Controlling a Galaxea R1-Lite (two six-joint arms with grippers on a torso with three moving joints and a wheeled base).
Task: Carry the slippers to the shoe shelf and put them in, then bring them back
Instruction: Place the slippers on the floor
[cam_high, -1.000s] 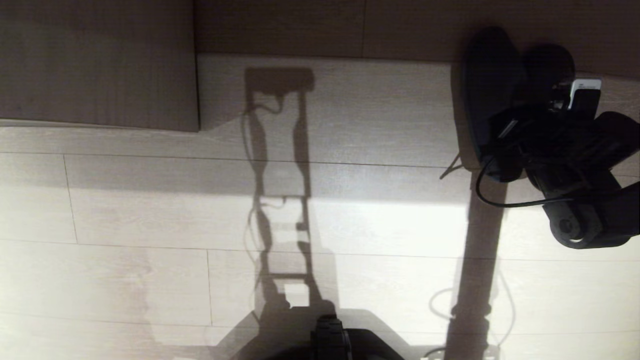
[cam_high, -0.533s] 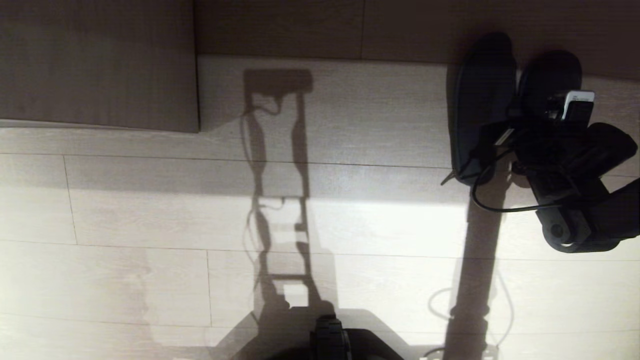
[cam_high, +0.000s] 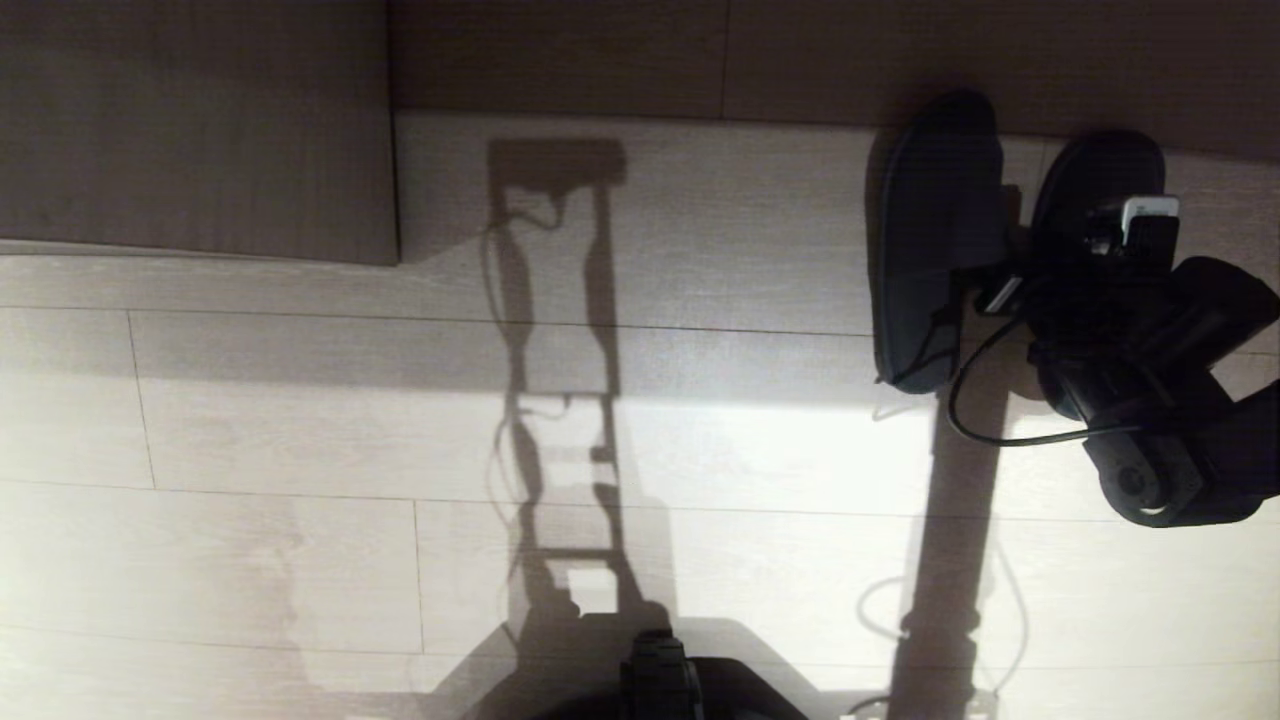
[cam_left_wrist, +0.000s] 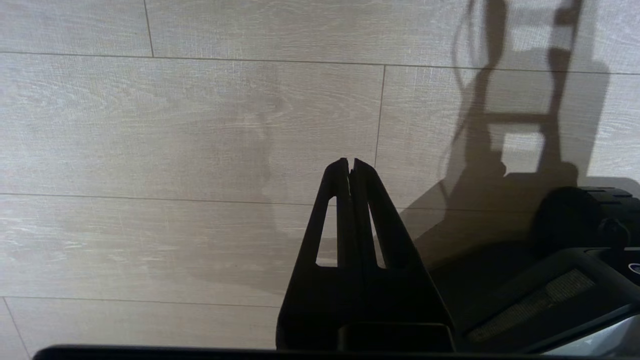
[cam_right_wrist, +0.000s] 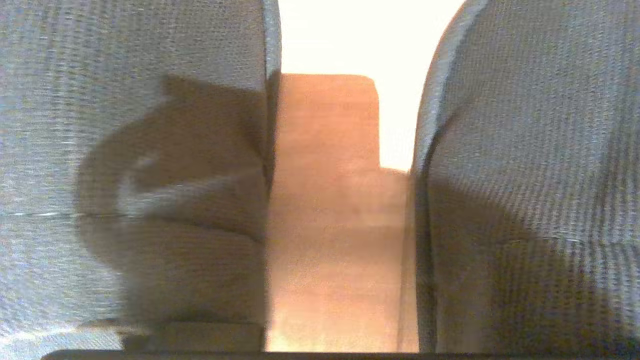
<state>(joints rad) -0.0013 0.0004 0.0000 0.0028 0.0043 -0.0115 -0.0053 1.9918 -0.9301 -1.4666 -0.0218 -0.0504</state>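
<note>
The slippers (cam_high: 940, 240) lie side by side on the floor (cam_high: 300, 450) at about two o'clock in the head view, toes pointing toward twelve, a narrow strip of floor between them. Their toe ends reach the dark band at the top edge, where pale floor meets a shaded surface. The right gripper (cam_high: 1010, 290) hangs low over the gap between the pair, above their heel halves; its arm comes in from four o'clock and hides much of the right-hand slipper (cam_high: 1095, 170). Whether its jaws are spread or closed I cannot tell from here; the right wrist view shows only ribbed grey fabric (cam_right_wrist: 125, 150) on both sides with floor between. A dark wood-grain panel (cam_high: 190, 130) fills the ten-to-eleven o'clock corner, its near edge and corner sharp against the floor. From nine through six o'clock the floor is wide open planking crossed only by the robot's shadow. The left gripper (cam_left_wrist: 350, 165) hangs parked over bare floor, clenched tip to tip, holding nothing.
</note>
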